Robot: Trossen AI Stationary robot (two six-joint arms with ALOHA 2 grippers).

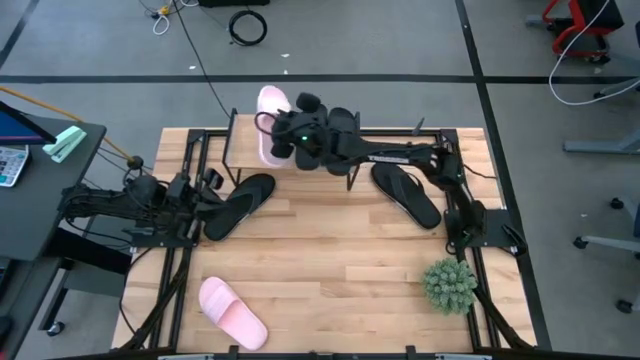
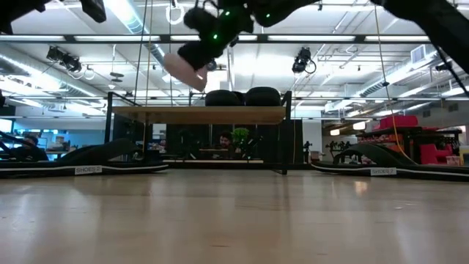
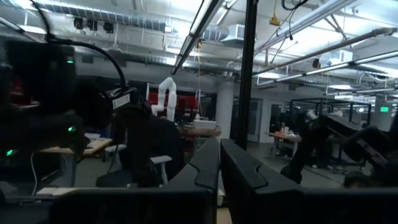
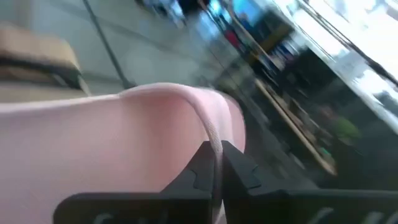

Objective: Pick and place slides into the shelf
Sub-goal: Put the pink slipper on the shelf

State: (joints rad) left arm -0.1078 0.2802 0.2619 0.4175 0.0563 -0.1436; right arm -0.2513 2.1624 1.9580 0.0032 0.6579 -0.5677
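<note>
The right gripper (image 4: 214, 163) has its jaws pinched tight on the thin edge of a pale pink slide (image 1: 272, 110), holding it in the air above the far left end of the shelf (image 1: 300, 160). The slide is smooth, matte foam with a broad rounded strap. Two black foam slides (image 2: 242, 97) with domed straps sit side by side on the shelf's light wooden board, which rests in a thin black metal frame. A second pink slide (image 1: 232, 312) lies on the pale plank counter (image 1: 330, 270) near its front left. Two thin flat black flip-flops (image 1: 240, 205) (image 1: 408, 195) lie below the shelf. The left gripper (image 3: 219, 180) waits at the counter's left, jaws seemingly closed on nothing.
</note>
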